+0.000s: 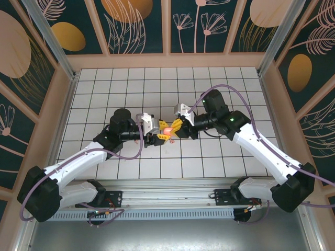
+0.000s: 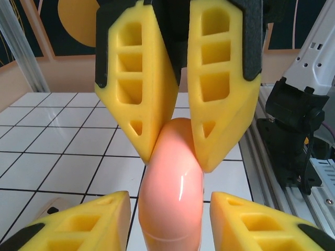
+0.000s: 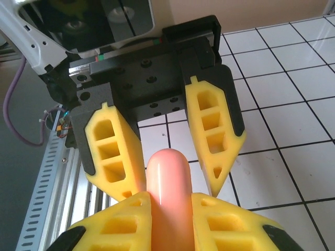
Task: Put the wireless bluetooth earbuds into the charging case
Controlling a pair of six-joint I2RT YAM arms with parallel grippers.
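- R gripper [image 3: 171, 198] clamped shut on pink charging case [image 2: 175, 172], held mid-air.
- L gripper [image 2: 170, 197] part-open, fingers straddling case's other end, looked clear.
- Case long axis ran gripper-to-gripper; only R had it.

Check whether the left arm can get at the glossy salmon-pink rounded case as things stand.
Probably yes: the glossy salmon-pink rounded case sits between the parted jaws of the left gripper, with nothing in between. The right gripper is clamped on its other end.
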